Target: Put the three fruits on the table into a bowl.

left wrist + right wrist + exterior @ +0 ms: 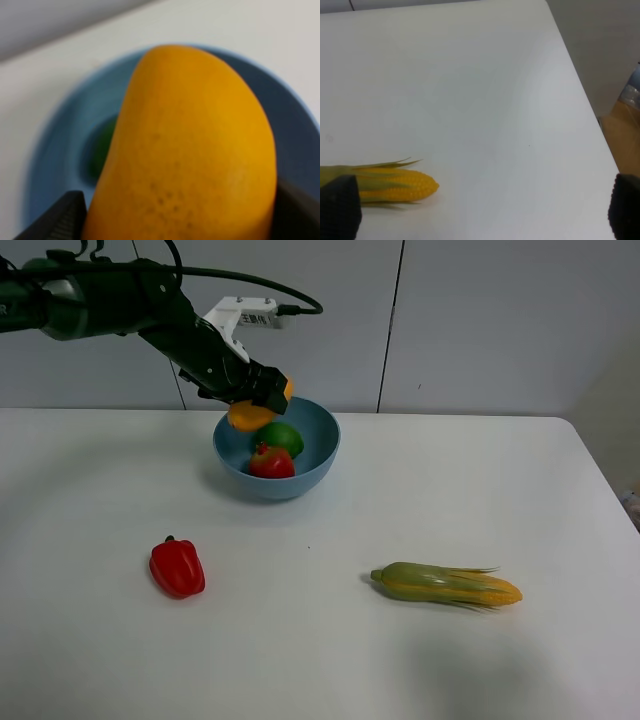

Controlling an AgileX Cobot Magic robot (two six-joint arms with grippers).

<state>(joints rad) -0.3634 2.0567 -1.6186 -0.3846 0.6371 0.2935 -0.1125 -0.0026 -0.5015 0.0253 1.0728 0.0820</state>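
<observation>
My left gripper (262, 390) is shut on the oblong orange-yellow mango (250, 416) and holds it just above the back left rim of the light-blue bowl (300, 483). The green lime (283, 437) and the red pomegranate (271, 462) lie inside the bowl. In the left wrist view the mango (190, 150) fills the frame between my dark fingers (60, 222), with the bowl (55, 150) and a blurred bit of lime (101, 152) below it. My right gripper (480, 210) is open and empty above the white table (485, 90); it does not show in the exterior view.
A red bell pepper (177, 568) lies on the table (450, 490) at the front left. A husked corn cob (447, 585) lies at the front right; its tip shows in the right wrist view (395, 186). The table's right edge (585, 105) runs past the right gripper.
</observation>
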